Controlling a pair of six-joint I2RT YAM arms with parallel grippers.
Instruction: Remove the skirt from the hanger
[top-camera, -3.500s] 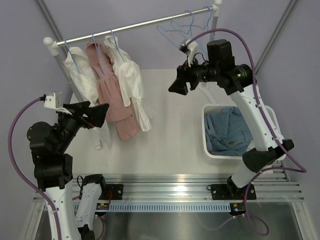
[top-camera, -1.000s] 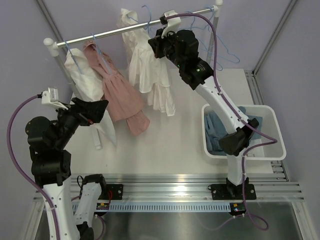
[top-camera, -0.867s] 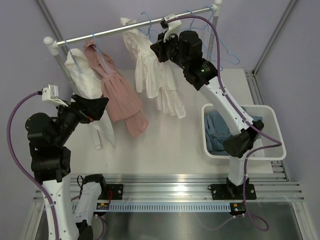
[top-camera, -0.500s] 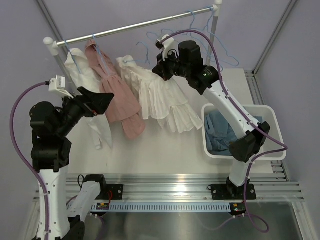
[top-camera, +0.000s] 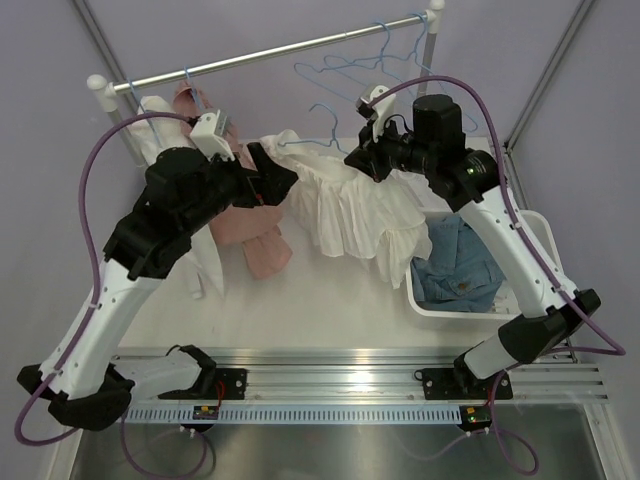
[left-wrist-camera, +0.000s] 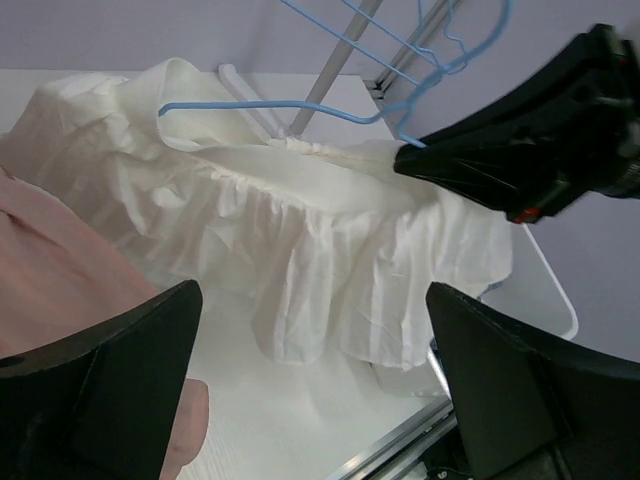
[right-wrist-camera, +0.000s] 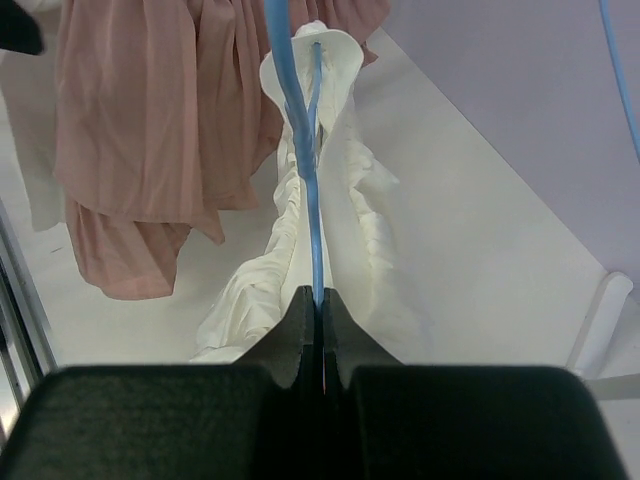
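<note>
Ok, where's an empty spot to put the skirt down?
The bare table strip at the near edge, between the pink dress and the bin, is free. The bin holds blue clothes. The middle is crowded: the skirt hangs spread over it.

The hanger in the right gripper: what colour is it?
Light blue. The hanger shows best in the right wrist view, pinched by the right gripper.
</note>
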